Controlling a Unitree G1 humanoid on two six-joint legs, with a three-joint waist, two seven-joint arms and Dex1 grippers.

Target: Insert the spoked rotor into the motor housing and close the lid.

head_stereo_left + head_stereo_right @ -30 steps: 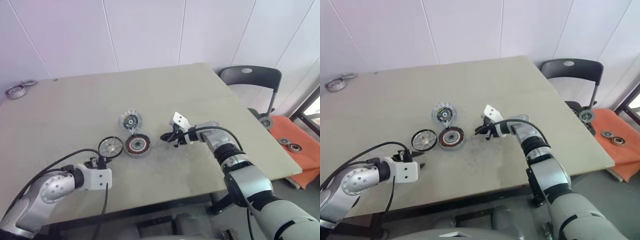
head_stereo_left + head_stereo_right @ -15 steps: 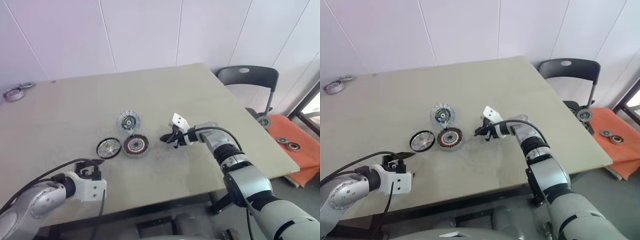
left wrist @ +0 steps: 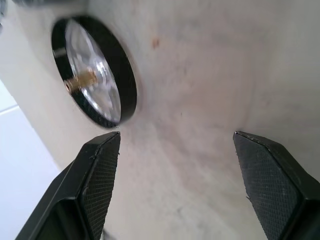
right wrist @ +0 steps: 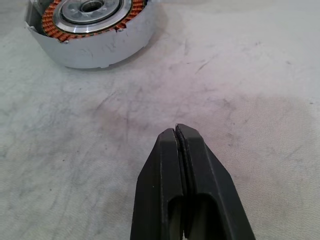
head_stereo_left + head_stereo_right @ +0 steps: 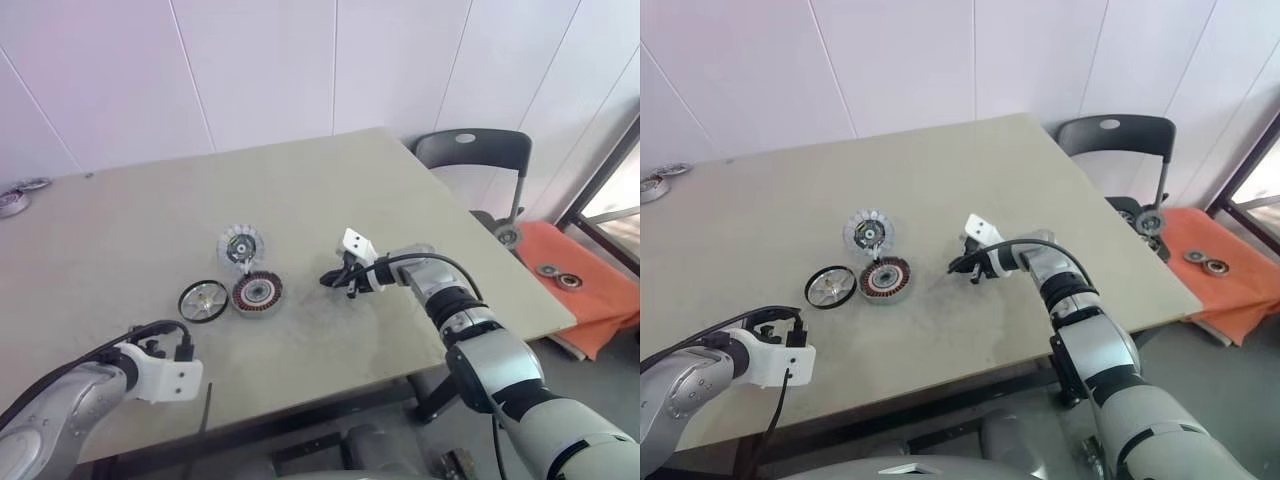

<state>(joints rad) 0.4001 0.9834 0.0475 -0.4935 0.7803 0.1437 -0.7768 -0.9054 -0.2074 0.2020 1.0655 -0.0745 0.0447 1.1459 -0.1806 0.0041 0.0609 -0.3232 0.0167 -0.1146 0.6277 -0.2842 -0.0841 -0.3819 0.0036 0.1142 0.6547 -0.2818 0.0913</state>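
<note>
Near the desk's middle: I see the motor housing (image 5: 257,293), a round flat puck with a pale rim, copper-red windings and a silver hub, lying flat on the pale grey desk (image 5: 420,220).
Lid: the lid, a pale scalloped disc with a circuit board, lies flat just behind the housing, apart from it.
Rotor: a black-rimmed round disc with silver spokes and a brass pin (image 3: 95,79) touches the housing on my left side; I take it for the rotor.
Left end effector (image 3: 175,172): jaws wide apart, empty, near the desk's front edge, the black-rimmed disc just ahead of it.
Right end effector (image 4: 175,137): fingers pressed together, holding nothing, pointing at the housing from the right.
Key relation: the rotor sits left of the housing; I judge the left arm nearer.
</note>
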